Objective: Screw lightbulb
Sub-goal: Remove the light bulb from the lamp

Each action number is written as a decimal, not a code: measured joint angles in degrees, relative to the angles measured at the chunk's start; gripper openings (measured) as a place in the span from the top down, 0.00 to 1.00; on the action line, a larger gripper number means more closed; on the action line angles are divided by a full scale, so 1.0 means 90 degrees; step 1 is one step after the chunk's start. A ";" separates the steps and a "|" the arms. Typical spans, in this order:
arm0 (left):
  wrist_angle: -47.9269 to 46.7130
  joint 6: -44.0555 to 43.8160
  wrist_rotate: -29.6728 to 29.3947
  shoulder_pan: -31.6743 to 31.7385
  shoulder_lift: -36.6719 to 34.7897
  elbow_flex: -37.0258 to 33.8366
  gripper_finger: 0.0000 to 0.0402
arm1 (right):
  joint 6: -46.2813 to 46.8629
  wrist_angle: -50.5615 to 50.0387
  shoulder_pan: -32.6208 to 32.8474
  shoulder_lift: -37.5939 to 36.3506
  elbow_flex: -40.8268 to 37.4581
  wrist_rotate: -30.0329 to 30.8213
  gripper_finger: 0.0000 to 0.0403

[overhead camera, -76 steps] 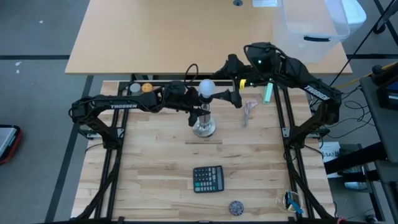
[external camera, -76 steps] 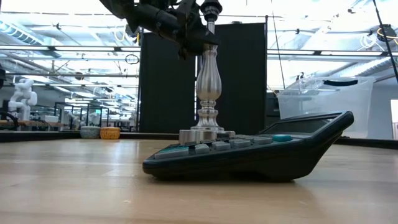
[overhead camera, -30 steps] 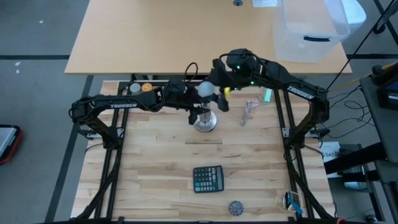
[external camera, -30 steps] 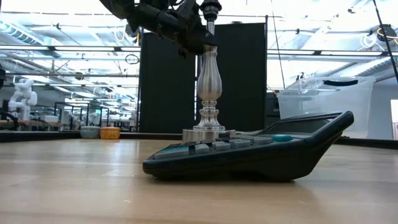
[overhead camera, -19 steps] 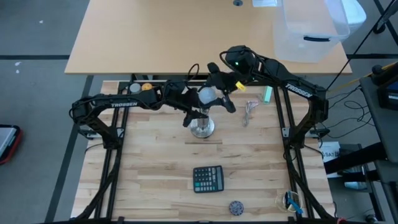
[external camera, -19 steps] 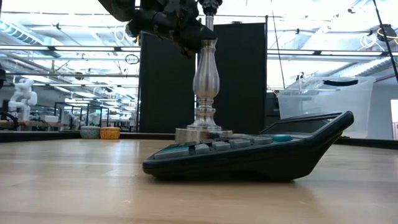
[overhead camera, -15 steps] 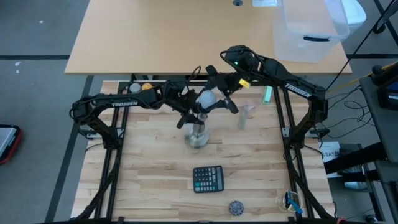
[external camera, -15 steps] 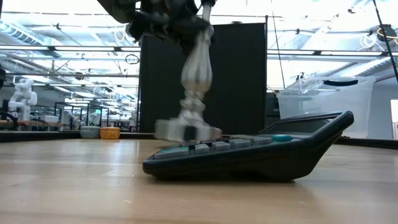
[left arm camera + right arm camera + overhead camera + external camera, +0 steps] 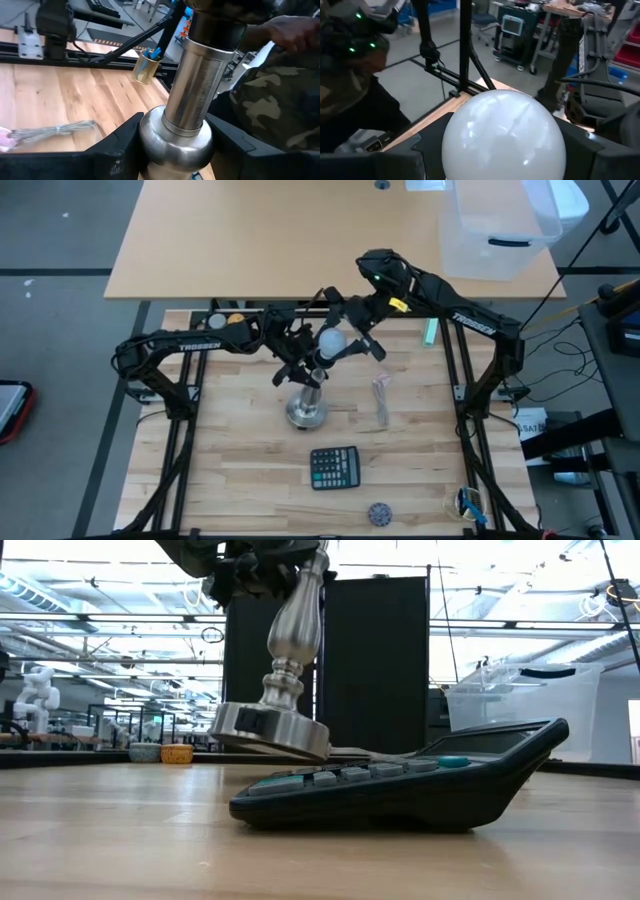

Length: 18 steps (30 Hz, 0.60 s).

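Note:
The silver stand point(image 9: 306, 408) hangs tilted over the table's middle. Its round base point(image 9: 268, 730) is tipped up behind the calculator. My left gripper point(image 9: 300, 363) is shut on its upper shaft. The frosted white lightbulb point(image 9: 330, 340) sits at the stand's dark socket end point(image 9: 215, 17), and my right gripper point(image 9: 345, 340) is shut on its globe. The bulb's screw base is hidden. My left gripper pinches the stand's upper shaft at the silver bulge point(image 9: 175, 145) below the socket, one finger point(image 9: 120, 150) on each side. It comes about level from the table's left, across the shaft. The stand leans, base swung toward the near left and off the wood. My right gripper pinches the bulb's white globe point(image 9: 502, 135) between its two fingers point(image 9: 395, 160), one on each side. It comes from the table's far right, slanting slightly down. The bulb is held high above the table at the stand's top end.
A black calculator point(image 9: 335, 467) lies near the front, with a small round thing point(image 9: 379, 512) in front of it. A thin metal wire thing point(image 9: 382, 398) lies right of the stand. An orange cup point(image 9: 236, 321) sits at the far left, and a clear bin point(image 9: 500, 225) stands behind. A person in camouflage shows in the wrist views.
Both wrists have turned while the hands moved. The stand, upright on the table a second ago, has tipped over. Its base has swung toward the near left and lifted off the wood. The wire thing has slid toward the near edge.

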 joint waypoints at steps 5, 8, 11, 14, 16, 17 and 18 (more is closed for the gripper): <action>0.0054 0.0012 0.0044 -0.0005 0.0000 0.0000 0.57 | 0.0268 0.0267 -0.0003 0.0103 0.0003 -0.0206 0.36; 0.0131 0.0083 0.0001 -0.0004 0.0000 0.0000 0.57 | 0.0386 0.0394 -0.0028 0.0158 0.0012 -0.0412 0.36; 0.0178 0.0273 -0.0268 -0.0029 0.0000 0.0000 0.57 | 0.0538 0.0486 -0.0024 0.0180 0.0012 -0.0373 0.36; 0.0208 0.0395 -0.0582 -0.0011 -0.0002 0.0002 0.57 | 0.0920 0.0689 -0.0020 0.0195 0.0012 -0.0062 0.33; 0.0231 0.0445 -0.0876 -0.0005 -0.0002 0.0010 0.57 | 0.1140 0.0748 -0.0013 0.0195 0.0012 0.0251 0.29; 0.0225 0.0470 -0.1011 -0.0005 -0.0002 0.0010 0.57 | 0.1201 0.0848 0.0007 0.0195 0.0014 0.0472 0.27; 0.0206 0.0497 -0.1097 -0.0002 -0.0001 0.0010 0.57 | 0.1255 0.0873 0.0033 0.0193 0.0026 0.0619 0.25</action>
